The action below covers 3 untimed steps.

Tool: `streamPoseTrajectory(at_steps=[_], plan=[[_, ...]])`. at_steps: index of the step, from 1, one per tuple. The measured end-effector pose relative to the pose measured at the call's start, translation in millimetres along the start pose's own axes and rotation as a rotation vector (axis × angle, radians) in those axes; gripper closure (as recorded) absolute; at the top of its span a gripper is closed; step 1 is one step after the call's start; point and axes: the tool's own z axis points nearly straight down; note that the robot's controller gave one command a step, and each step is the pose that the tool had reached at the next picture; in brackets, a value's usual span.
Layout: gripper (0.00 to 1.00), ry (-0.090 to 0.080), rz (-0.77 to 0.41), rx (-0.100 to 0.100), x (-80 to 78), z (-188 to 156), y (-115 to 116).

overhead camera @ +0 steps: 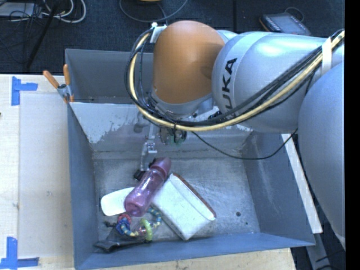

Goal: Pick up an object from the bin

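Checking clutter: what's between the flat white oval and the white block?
In the camera view, a purple bottle lies between the flat white oval and the white block.

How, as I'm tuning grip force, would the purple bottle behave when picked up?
Lying on its side and round, the purple bottle may roll if nudged. Its translucent plastic suggests light, probably slick. The white block beside it might check rolling.

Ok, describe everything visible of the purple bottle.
The purple bottle looks like translucent pinkish plastic, with a darker cap end. It lies on its side, slanted, cap toward the back, base toward the front. It rests on a flat white oval piece and lies against a white block. The gripper hangs by its cap.
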Motion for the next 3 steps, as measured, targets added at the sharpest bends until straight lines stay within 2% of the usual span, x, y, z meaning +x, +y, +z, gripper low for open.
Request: streamPoseTrajectory(at_steps=[1,2,3], plan=[[0.00,-0.002,-0.047,0.000,20.6,68,-46],[0.00,0.001,0.069,0.002,31.3,114,-43],[0.00,0.010,-0.046,0.002,37.2,84,-62]])
